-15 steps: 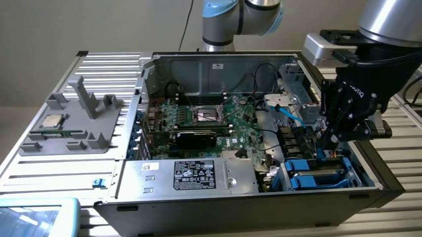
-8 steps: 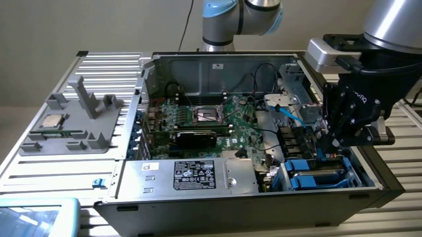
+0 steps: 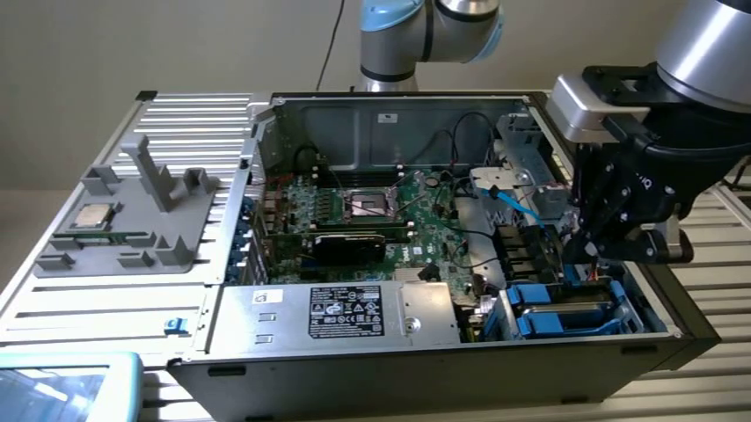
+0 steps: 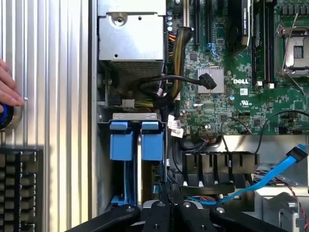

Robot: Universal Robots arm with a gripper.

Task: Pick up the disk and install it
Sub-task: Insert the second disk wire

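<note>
The disk (image 3: pixel 565 309) stands on edge in the drive bay at the near corner of the open computer case, on the exterior view's right. Its blue bracket (image 4: pixel 152 144) sits beside a second blue bracket (image 4: pixel 120 142), with a silver-grey edge showing between them. My gripper (image 3: pixel 594 253) hangs just above that bay, and I see nothing between its fingers. In the wrist view the gripper (image 4: pixel 170 195) is shut, with its dark fingers meeting next to the bay and slightly off to the motherboard side of the brackets. I cannot tell whether it touches the disk.
A silver power supply (image 3: pixel 340 312) with a black label lies beside the bay. The green motherboard (image 3: pixel 375 220) fills the case floor, and a blue cable (image 4: pixel 270 174) crosses near the gripper. A grey fixture (image 3: pixel 129 220) holds a CPU chip (image 3: pixel 94 215). A person's hand (image 4: pixel 7 89) rests outside the case.
</note>
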